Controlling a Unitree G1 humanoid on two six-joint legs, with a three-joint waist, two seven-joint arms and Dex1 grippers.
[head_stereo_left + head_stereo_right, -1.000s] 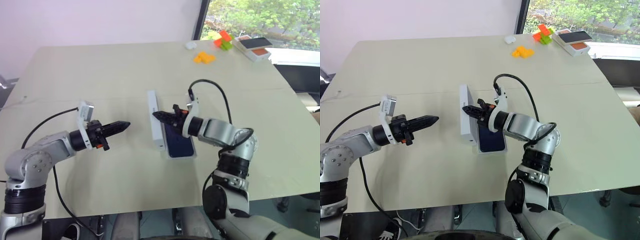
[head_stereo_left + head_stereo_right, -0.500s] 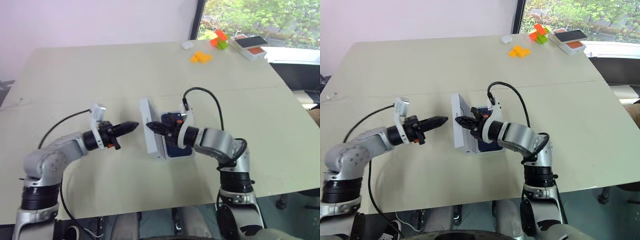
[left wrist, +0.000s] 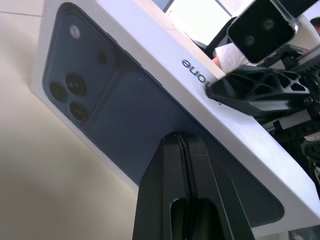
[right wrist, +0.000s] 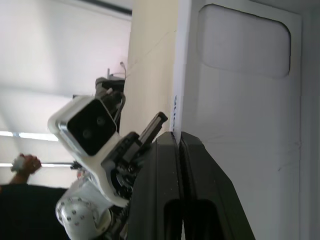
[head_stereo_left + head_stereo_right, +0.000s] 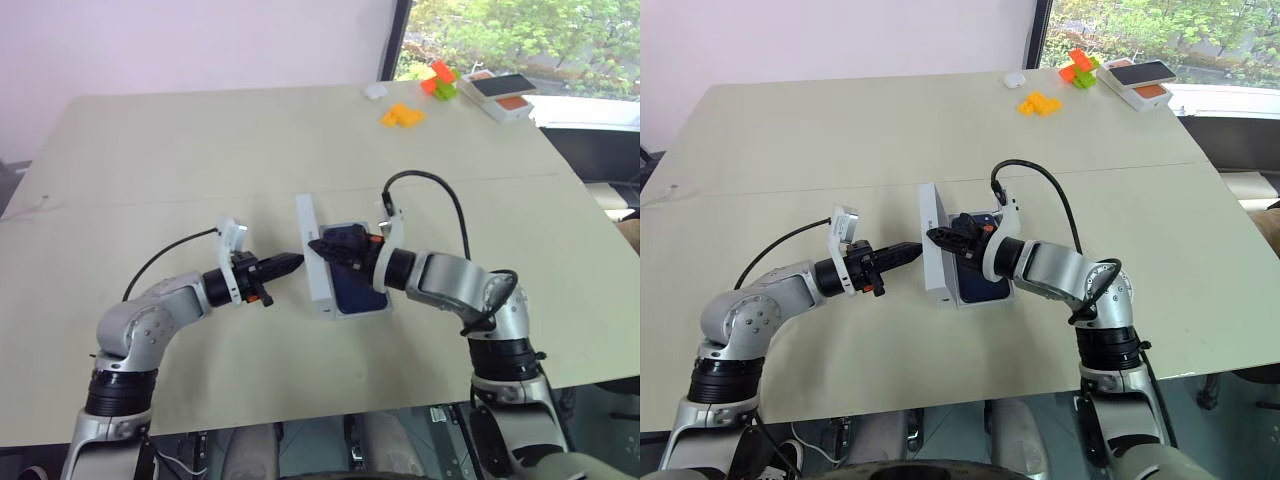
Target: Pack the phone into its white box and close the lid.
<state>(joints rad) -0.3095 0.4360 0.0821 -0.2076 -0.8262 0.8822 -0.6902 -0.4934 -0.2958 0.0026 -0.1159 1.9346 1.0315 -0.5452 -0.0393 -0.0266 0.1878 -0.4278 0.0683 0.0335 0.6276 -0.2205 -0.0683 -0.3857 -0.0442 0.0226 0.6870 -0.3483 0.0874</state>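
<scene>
Left gripper: clenched, nothing between the fingers. I see it pointing level across the table at the lid. In the left wrist view its tips sit right at the lid's printed outer face, the one showing the dark-blue phone picture. I cannot tell whether they touch.

The lid stands upright on one long edge, directly ahead of the left gripper's tips. Its plain white inner face is turned toward the right gripper.

Right gripper: clenched on the lid. It grips the upper long rim wall, with one finger lying along the outside of that wall and the other inside it. It points back toward the left gripper, and the two sets of tips are near each other with the lid between them.

The phone lies flat in the white box, under the right gripper's wrist and just beside the lid's lower edge.

Well beyond the right gripper, at the table's far corner, I note orange blocks and a small orange-and-white box.
</scene>
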